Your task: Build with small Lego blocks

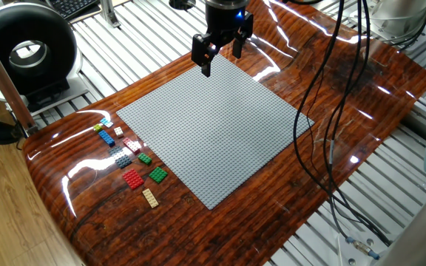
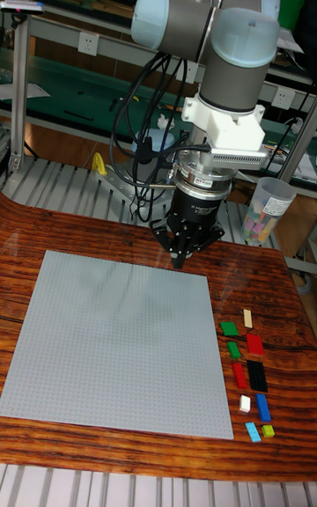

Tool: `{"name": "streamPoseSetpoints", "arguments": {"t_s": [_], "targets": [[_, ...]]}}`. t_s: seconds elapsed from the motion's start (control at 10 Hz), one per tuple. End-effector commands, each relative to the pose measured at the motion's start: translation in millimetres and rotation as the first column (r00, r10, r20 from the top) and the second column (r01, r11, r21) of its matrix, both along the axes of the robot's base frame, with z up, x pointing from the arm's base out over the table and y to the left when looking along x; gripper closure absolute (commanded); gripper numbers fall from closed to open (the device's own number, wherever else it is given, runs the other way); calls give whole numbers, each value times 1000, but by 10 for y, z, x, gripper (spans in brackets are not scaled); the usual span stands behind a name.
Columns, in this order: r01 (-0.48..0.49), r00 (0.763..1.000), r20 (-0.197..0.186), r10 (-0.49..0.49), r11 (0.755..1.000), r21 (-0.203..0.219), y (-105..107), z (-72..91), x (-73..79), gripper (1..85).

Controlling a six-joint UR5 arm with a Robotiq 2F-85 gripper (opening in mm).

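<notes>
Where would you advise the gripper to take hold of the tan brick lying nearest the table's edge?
Probably from straight above, fingers closing across the two long sides of the tan brick. It lies flat and narrow on the table, apart from the red brick, so its long flanks look free. The gripper hangs open over the baseplate.

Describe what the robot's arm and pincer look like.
The arm has silver-grey tube segments with pale blue joint caps. A white ribbed adapter block sits above a black cylindrical wrist body. The pincer is black with two short fingers. Black cables loop beside the wrist, and a blue light shows on it.
</notes>
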State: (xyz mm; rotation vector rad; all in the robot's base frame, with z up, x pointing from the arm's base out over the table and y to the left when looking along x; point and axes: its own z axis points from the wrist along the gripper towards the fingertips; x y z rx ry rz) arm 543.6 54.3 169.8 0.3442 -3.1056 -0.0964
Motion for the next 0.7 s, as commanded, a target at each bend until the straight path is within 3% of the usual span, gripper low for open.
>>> {"name": "streamPoseSetpoints", "arguments": {"t_s": [0.0, 0.3, 0.6], "targets": [[5, 1000, 3, -5, 1000, 10, 22, 13, 9, 847], [19, 1000, 2, -19, 1000, -9, -26, 10, 9, 847], [18, 1000, -3, -18, 1000, 7, 14, 13, -3, 847]]}}
